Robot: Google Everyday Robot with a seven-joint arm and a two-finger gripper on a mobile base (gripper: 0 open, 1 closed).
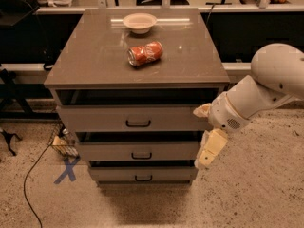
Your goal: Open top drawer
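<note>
Wide grey-brown top drawer (pixel 104 119) barely out, if at all — small black bar handle (pixel 138 123) at its centre ungrasped. Cream two-finger gripper (pixel 199 137) by the drawer's right end, spread open, empty — grasp and pull yet to come.

Right end of top drawer (pixel 137 118) front: masked by gripper (pixel 202 137), spread, off the bench's (pixel 95 56) front right corner. Drawer interior: lost in shadow under front edge. Arm (pixel 266 89): cropped at picture's right. Can (pixel 145 53) lettering, mid-bench: unreadable. Clutter (pixel 59 144) below front left corner: not identified.
</note>
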